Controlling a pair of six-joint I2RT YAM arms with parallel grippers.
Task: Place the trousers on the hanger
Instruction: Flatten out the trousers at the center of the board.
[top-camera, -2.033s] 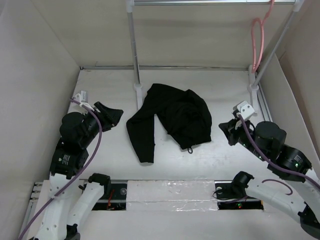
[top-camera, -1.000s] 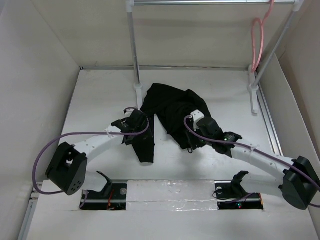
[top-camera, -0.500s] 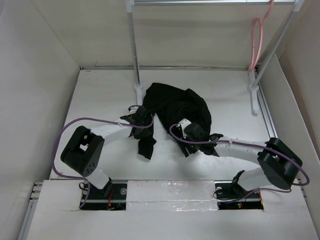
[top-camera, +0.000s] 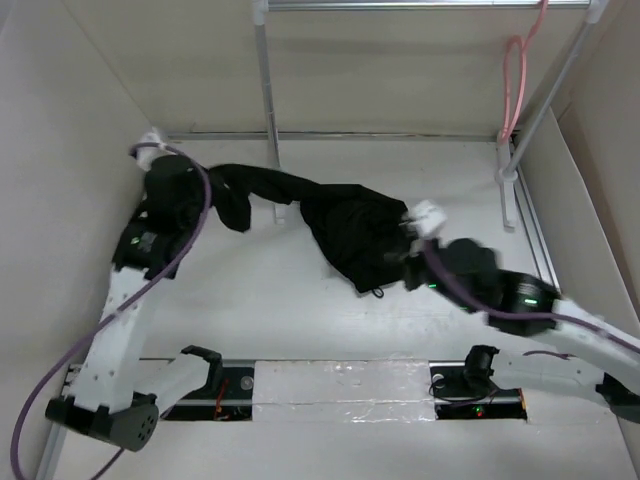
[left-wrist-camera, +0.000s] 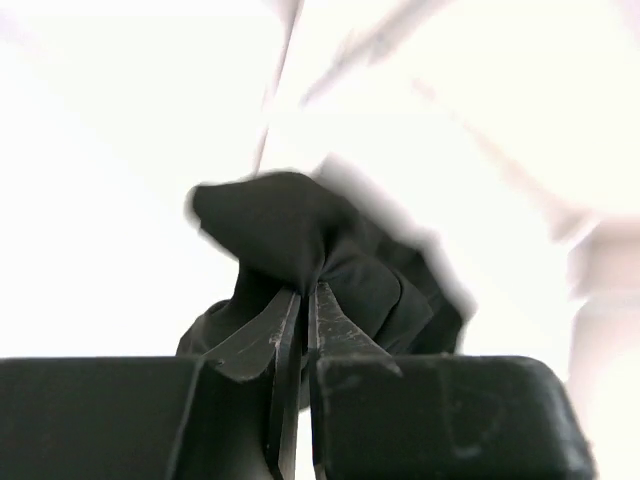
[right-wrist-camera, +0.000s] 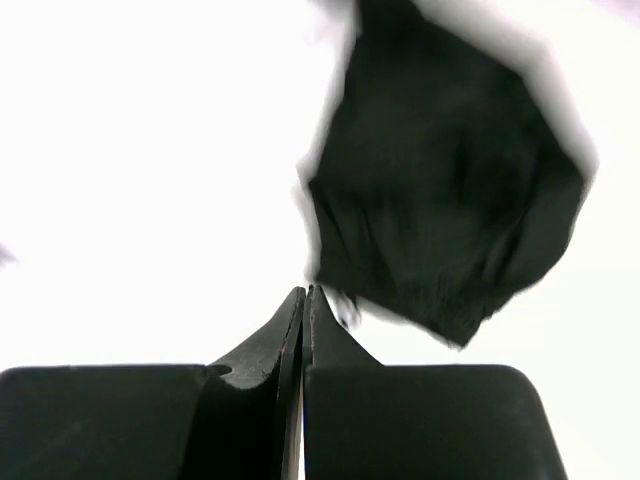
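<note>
The black trousers (top-camera: 360, 230) lie bunched in the middle of the table, with one leg pulled out to the left. My left gripper (top-camera: 228, 200) is raised at the left and shut on the end of that leg; the left wrist view shows black cloth (left-wrist-camera: 290, 230) pinched at the gripper's tips (left-wrist-camera: 305, 290). My right gripper (top-camera: 405, 262) is at the right edge of the bunch. In the right wrist view it (right-wrist-camera: 305, 290) is shut with nothing seen between the jaws, and the trousers (right-wrist-camera: 450, 200) lie just beyond the tips. The pale-pink hanger (top-camera: 515, 85) hangs from the rack's top bar at the far right.
The white rack's left pole (top-camera: 268, 90) stands right behind the stretched leg. Its right pole (top-camera: 545, 110) slants by the hanger, with its foot (top-camera: 508, 180) on the table. Beige walls close in the left, back and right sides.
My left gripper has closed on a trouser leg and carried it up and to the left, stretching the cloth out. My right arm has drawn back to the right of the bunch.
</note>
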